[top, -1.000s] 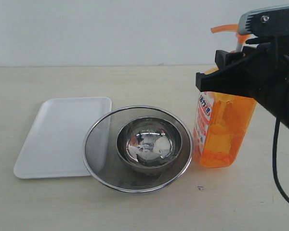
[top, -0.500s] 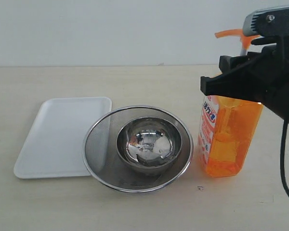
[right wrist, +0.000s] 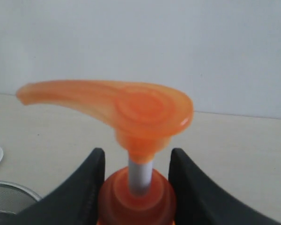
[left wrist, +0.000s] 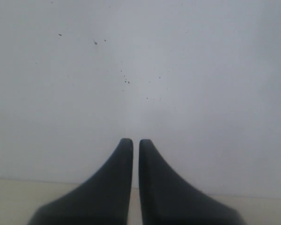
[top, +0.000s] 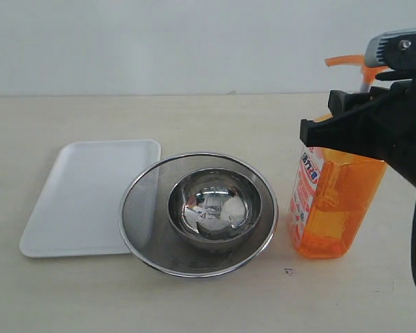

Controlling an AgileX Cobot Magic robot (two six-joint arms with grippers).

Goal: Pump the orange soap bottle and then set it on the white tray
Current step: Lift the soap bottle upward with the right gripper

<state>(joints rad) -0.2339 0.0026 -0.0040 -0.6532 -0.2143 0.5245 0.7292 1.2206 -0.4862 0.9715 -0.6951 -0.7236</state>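
One steel mesh sieve (top: 135, 208) sat nearest on the tabletop (top: 208, 298) with a steel bowl (top: 246, 222) inside it. To one side lay the white tray (top: 83, 201), bare, with the sieve's rim crossing its right edge in the exterior view. On the other side, near the sieve, was the orange soap bottle (top: 336, 208), leaning slightly; whether its base touched the tabletop could not be told.

The right pincer (right wrist: 136, 154) was closed on the bottle's orange collar, one finger against each side, just under the pump head (right wrist: 131, 105). The head stood raised on its white stem, its spout aimed toward the sieve side. Farther off, the left pincer (left wrist: 131, 143) faced a blank wall (left wrist: 140, 70), its fingers almost together with only a thin slit between them, holding nothing.

Several things could go wrong from here. A grip this high on a full bottle might let it swing or slip through at the collar. The sieve lay between bottle and tray, so a low carry would likely strike its rim or tip the bowl. Pressing the head with the bottle leaning could squirt soap onto the tabletop.
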